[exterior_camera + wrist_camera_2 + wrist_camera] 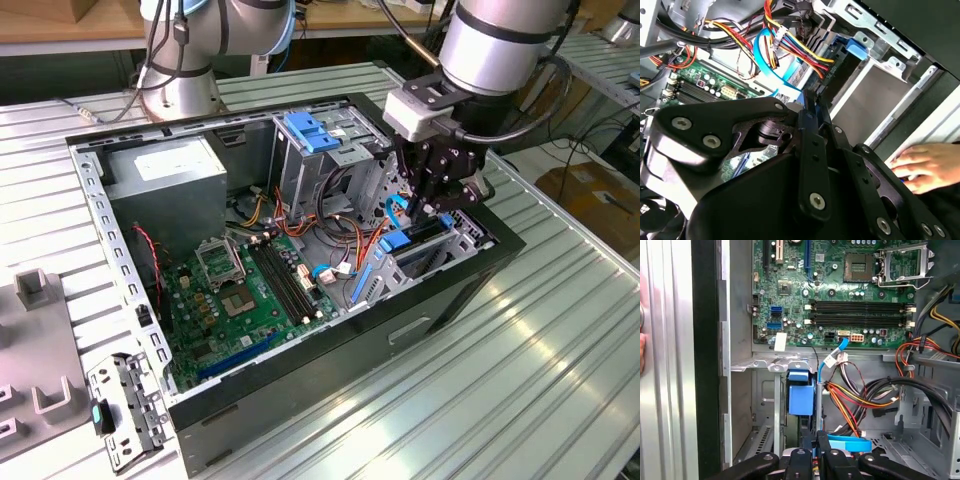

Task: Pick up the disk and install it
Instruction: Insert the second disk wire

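One disk (418,238) in play, standing on edge in the bay (468,238) at the corner of the open case (420,335), on the exterior view's right, its blue rail end up. Gripper (437,208) directly above it, narrow, apparently clamped on the disk's top edge; in the second wrist view, seen as two black fingers (805,117) pressed close on a thin dark slab. Judged as the seating step, disk partly down the bay and not yet home.

To do it well:
- Hold the disk square to the bay, rails parallel to the grey guide walls; any tilt likely to jam a rail.
- Push straight along the bay's axis, slowly, with light force; stop if resistance builds early.
- Mind the cables (855,407): red, yellow and orange bundle plus a blue ribbon just beside the bay mouth, close enough to snag or get pinched under the disk.
- Watch the hand (924,164) over the table beside the case; no sideways swing toward it.
- Release only once the blue rail end sits level with the bay's rim.

Cannot tell from these views how deep the disk sits.
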Controlling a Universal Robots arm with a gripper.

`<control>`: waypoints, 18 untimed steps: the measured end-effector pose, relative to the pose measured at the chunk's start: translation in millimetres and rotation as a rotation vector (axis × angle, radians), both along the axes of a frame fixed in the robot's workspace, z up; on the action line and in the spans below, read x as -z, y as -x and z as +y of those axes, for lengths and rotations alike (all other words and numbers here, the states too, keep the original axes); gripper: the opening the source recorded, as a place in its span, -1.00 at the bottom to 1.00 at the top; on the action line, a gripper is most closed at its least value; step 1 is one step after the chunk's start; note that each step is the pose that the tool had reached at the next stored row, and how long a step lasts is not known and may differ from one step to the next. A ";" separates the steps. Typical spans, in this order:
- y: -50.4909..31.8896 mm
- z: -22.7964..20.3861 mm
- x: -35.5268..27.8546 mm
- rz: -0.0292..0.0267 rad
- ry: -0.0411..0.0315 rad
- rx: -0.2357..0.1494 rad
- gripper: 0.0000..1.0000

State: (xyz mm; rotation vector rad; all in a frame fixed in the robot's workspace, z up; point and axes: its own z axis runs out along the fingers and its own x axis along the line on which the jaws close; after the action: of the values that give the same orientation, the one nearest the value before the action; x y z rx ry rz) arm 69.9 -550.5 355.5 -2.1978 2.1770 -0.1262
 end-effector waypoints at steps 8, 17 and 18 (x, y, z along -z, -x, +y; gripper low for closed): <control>0.0 -2.6 1.0 -0.0009 -0.0259 0.000 -0.67; 0.0 -4.1 1.4 -0.0009 -0.0276 0.000 -0.67; -0.1 -5.2 1.8 -0.0009 -0.0288 0.000 -0.67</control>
State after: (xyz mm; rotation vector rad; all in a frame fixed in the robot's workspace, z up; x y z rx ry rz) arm 70.0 -555.7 353.7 -2.1822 2.1644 -0.0951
